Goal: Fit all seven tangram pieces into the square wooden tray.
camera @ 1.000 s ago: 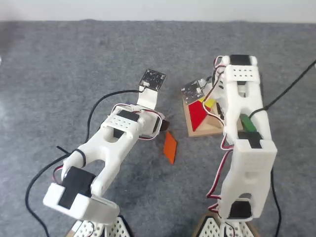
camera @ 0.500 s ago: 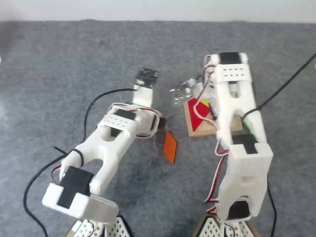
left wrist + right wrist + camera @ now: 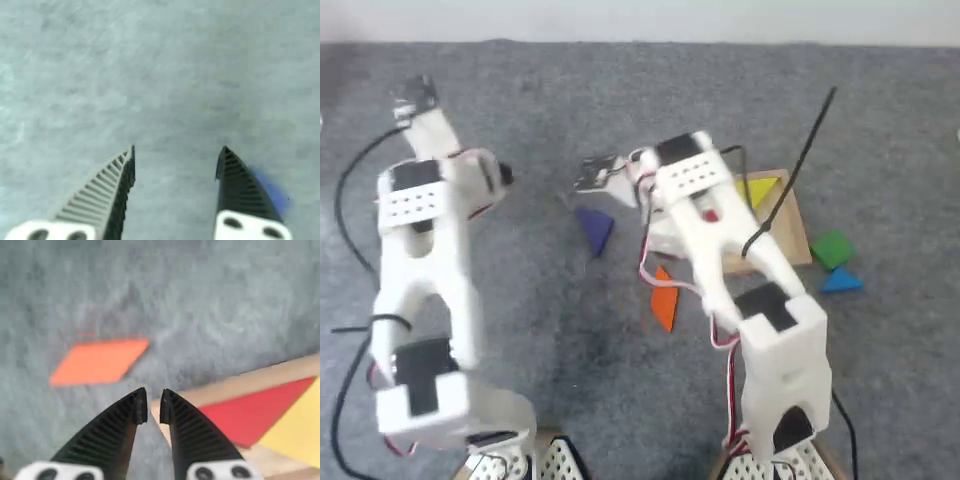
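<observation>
Your right gripper has its fingers almost together with nothing between them. It hangs over the tray corner. Your left gripper is spread wide and empty over bare table. A blue blur sits just beside one finger, probably the dark triangle, but you can't be sure.

In the tray are the red piece and the yellow piece. How full the rest is, the right arm hides. Four pieces lie loose:
- The orange piece is flat on the table, just off the tray corner on the left-arm side.
- The dark triangle is farther out, between the two arms.
- The green square and the blue triangle are close together by the tray's outer edge.

Key relation: the orange piece lies just past the right fingertips, and the right arm is clearly the nearer one. In the high view its long axis runs roughly from the arm bases to the far side, so it lies across the way the fingers point. You would likely need to open up first, then close across the short width.

There is open table all round the orange piece. The tray rim is the one edge nearby, so watch that corner. The dark triangle also has free room and looks better placed for the left arm.
</observation>
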